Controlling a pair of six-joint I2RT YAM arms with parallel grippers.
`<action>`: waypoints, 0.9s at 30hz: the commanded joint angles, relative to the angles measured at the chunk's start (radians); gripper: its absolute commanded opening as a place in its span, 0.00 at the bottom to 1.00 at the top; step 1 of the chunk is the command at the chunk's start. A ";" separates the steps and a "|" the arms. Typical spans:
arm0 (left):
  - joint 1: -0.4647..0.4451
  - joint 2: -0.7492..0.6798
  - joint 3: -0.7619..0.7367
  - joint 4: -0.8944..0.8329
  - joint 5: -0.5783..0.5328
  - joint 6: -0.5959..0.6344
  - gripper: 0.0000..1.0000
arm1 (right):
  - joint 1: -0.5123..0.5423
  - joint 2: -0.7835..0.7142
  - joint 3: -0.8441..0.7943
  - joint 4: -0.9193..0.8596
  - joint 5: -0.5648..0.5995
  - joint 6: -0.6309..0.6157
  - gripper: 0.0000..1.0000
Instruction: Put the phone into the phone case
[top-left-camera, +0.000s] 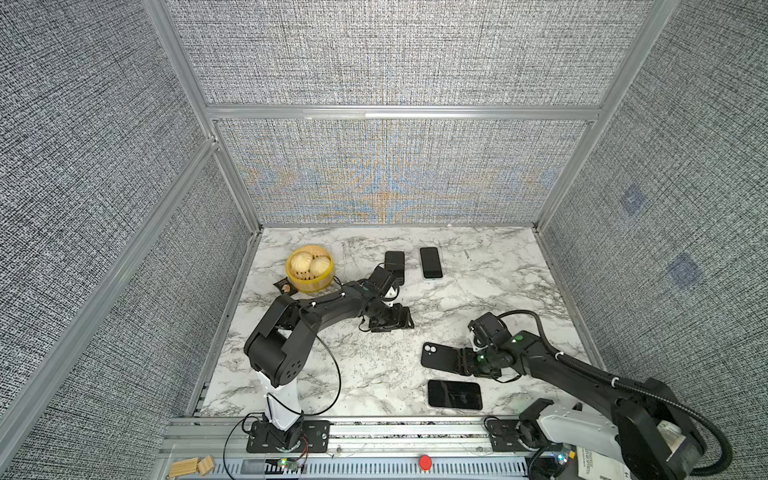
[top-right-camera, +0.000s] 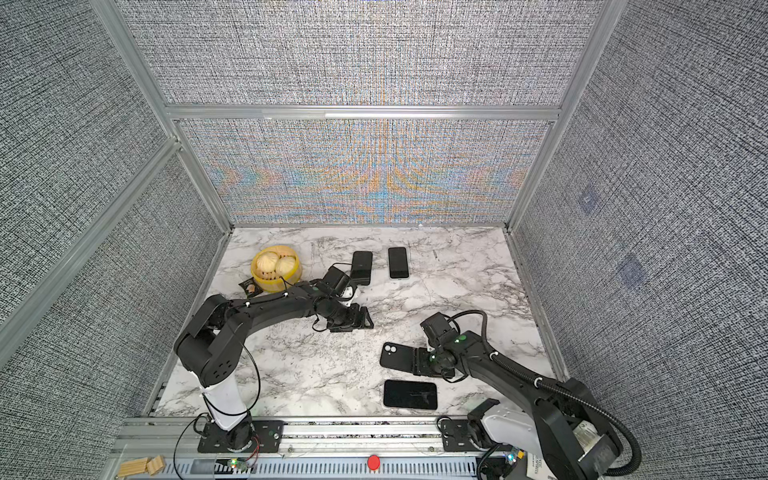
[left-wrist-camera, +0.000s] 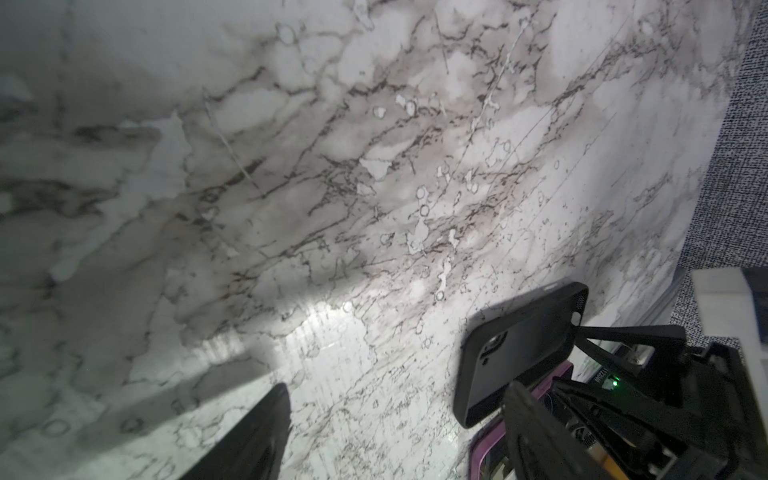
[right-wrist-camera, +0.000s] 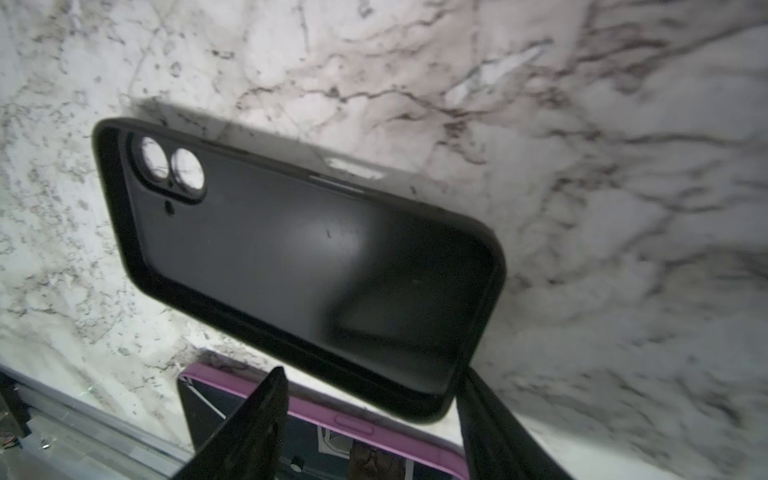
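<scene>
1. Phone (top-left-camera: 454, 394) lies screen-up near the table's front edge, uncovered, handy for fitting.
2. Case (top-left-camera: 438, 355) sits just behind it, hollow side up. The right gripper (top-left-camera: 465, 360) straddles its end, but I cannot tell whether it pinches.
3. Left gripper (top-left-camera: 401, 322) hovers mid-table, jaws released and empty, probably waiting to help.
4. Yellow basket (top-left-camera: 309, 286) stands far back, out of the way.

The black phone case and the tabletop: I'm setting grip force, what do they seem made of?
Phone case: likely matte silicone or soft plastic; dull diffuse sheen, rounded raised lip. Tabletop: marble-patterned, glossy, perhaps laminate or film rather than stone; it shows glare.
</scene>
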 joint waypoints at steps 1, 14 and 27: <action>0.011 -0.016 -0.023 0.017 0.016 -0.003 0.81 | 0.028 0.029 0.000 0.058 -0.054 0.049 0.65; 0.103 -0.137 -0.199 0.070 0.049 -0.040 0.81 | 0.183 0.241 0.121 0.277 -0.177 0.033 0.66; 0.100 -0.181 -0.325 0.168 0.114 -0.089 0.81 | 0.301 0.152 0.285 -0.026 0.061 -0.230 0.83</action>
